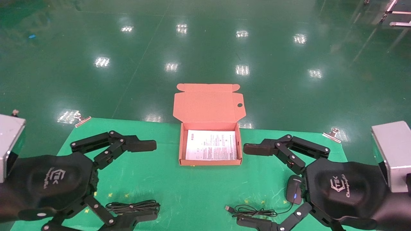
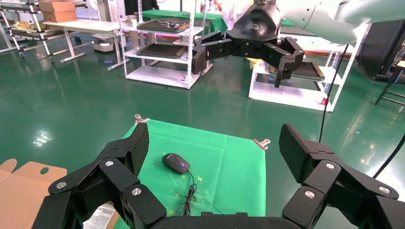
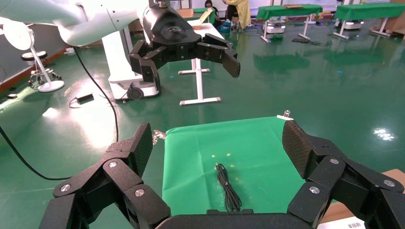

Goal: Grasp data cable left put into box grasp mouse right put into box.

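Nearest the robot, along the front edge of the green-covered counter (image 1: 192, 183), the two loose items lie one to each side, each on the side of the arm meant to take it. The data cable (image 1: 133, 206), a narrow bundle of thick black loops, lies flat on the left, right under the left tool (image 1: 153, 181), whose lower finger sits just beside it. That tool is spread wide and holds nothing, hovering above the counter with its fingers bracketing open space. Judged from that, the cable grasp has not yet begun.

On the right, the mouse (image 1: 294, 189) rests on its base, blue wheel lit, partly tucked under the body of the right tool (image 1: 249, 185). Its thin cord (image 1: 253, 211) trails leftward in a loose tangle to a silver USB plug (image 1: 229, 208). The right tool is likewise wide open and empty, so neither arm has committed. The trailing cord is probably the awkward part, since it may drag or catch on the rim when the mouse is lifted.

Farther back, centred between the arms, the box (image 1: 210, 162) sits at the far edge of the counter with its hinged lid (image 1: 208, 104) standing open away from the robot. That leaves the tray reachable from both sides. Only a white printed sheet (image 1: 210, 145) lies inside, so both items remain to be packed
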`<state>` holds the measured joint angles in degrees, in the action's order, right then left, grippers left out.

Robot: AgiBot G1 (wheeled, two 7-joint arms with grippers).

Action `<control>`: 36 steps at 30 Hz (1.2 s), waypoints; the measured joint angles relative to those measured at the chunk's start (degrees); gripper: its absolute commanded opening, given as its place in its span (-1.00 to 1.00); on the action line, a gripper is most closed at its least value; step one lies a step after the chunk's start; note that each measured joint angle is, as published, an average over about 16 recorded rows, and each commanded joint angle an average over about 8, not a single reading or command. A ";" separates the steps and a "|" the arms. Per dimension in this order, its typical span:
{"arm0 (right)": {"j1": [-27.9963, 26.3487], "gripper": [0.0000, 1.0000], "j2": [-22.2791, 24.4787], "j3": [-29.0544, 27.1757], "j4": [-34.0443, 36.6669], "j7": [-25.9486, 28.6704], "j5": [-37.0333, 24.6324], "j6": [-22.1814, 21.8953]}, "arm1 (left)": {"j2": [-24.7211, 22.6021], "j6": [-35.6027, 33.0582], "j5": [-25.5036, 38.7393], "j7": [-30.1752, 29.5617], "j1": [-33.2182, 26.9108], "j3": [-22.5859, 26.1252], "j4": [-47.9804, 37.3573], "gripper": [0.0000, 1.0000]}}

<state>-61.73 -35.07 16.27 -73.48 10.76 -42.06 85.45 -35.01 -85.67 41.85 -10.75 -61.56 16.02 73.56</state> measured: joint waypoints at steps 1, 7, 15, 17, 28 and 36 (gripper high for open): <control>0.00 1.00 0.00 0.00 0.00 0.00 0.00 0.00 | 0.00 0.00 0.00 0.00 0.00 0.00 0.00 1.00; 0.00 1.00 0.00 0.00 0.00 0.00 0.00 0.00 | 0.00 0.00 0.00 0.00 0.00 0.00 0.00 1.00; 0.01 1.00 0.01 -0.01 0.00 0.00 -0.01 0.00 | -0.06 0.07 0.07 0.02 -0.05 0.06 -0.06 1.00; -0.03 1.00 0.06 0.01 -0.02 -0.05 -0.16 -0.02 | -0.05 0.07 0.21 0.04 -0.12 0.10 -0.05 1.00; -3.87 1.00 0.96 2.15 -1.81 -4.09 -9.79 0.19 | -0.57 -1.28 8.06 -2.17 -4.96 3.93 -0.17 1.00; -11.81 1.00 -0.51 7.41 -3.68 -13.06 -27.78 0.81 | -3.02 -3.27 22.22 -5.42 -13.49 11.43 -1.35 1.00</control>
<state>-73.54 -35.57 23.68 -77.16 -2.31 -69.84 86.26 -38.03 -88.94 64.07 -16.16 -75.05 27.45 72.21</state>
